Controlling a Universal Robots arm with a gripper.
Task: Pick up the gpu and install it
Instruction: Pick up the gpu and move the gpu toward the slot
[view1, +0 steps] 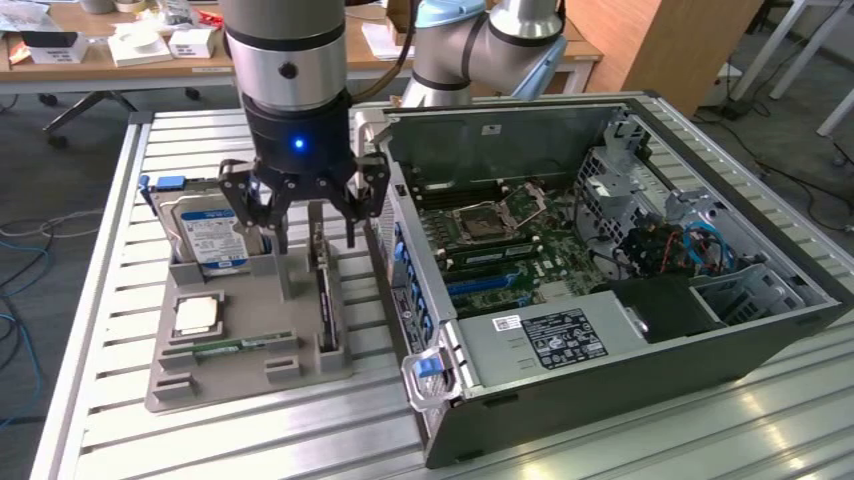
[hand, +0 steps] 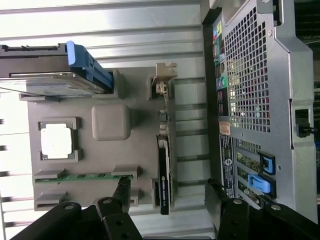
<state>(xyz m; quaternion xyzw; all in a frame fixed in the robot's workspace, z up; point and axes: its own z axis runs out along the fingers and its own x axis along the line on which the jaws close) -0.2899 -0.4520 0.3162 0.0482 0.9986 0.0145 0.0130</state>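
GPU (view1: 327, 310) stands on edge in gray holder tray (view1: 187, 385); gripper (view1: 316, 240) hovers above, fingers spread apart, holding nothing. Open computer case (view1: 627, 385) at tray's 3 o'clock.

The gpu (hand: 163, 185) is faced in matt black, with a metal bracket (silvery); the tray (hand: 97, 152) is moulded in dull grey plastic, the table (hand: 100, 20) made of ribbed, satin metal.

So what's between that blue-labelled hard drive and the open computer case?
The gpu, on edge in the grey holder, under the open tool; the exterior view shows it.
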